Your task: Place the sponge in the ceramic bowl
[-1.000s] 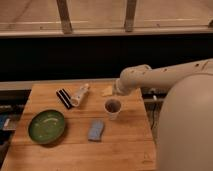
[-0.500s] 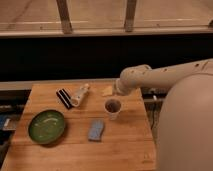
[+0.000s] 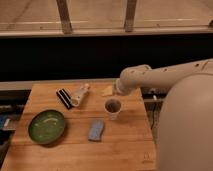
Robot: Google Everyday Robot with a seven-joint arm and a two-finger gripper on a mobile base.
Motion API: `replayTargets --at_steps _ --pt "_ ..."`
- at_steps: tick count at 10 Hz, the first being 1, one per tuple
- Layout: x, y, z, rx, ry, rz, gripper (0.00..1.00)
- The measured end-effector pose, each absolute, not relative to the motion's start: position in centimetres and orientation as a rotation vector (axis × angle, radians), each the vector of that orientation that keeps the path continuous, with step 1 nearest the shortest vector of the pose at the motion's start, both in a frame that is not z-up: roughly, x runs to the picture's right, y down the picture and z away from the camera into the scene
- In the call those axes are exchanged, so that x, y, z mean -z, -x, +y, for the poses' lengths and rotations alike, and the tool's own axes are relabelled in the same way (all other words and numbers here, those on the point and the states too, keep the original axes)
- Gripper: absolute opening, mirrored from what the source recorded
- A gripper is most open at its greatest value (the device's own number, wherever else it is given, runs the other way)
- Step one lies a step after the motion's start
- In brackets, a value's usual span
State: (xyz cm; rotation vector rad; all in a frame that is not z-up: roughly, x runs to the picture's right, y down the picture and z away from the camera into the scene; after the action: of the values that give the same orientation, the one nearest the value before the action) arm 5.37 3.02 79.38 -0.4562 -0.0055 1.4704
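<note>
The sponge [image 3: 96, 130], a small flat light-blue pad, lies on the wooden table [image 3: 75, 155] just right of centre. Left of it, apart from it, sits the ceramic bowl [image 3: 47, 126], a wide glossy green dish with nothing in it. A white arm [image 3: 150, 77] reaches in from the right. Its rounded end hangs over the back of the table, beyond the sponge and well to the right of the bowl. A pale-yellow part of my gripper shows just left of that rounded end.
A small white cup [image 3: 113, 107] with a dark inside stands just behind and right of the sponge. A tipped bottle [image 3: 80, 94] and a black-and-white striped block [image 3: 63, 98] lie along the back. The robot's white body [image 3: 187, 130] fills the right side.
</note>
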Motion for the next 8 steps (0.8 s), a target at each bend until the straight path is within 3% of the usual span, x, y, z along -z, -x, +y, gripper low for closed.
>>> replayTargets --at_steps 4,8 --pt "-78.4 -7.3 3.6 -1.499 0.406 0.103 0.80" --pt "-77.3 -8.2 7.2 -1.517 0.435 0.180 0.80"
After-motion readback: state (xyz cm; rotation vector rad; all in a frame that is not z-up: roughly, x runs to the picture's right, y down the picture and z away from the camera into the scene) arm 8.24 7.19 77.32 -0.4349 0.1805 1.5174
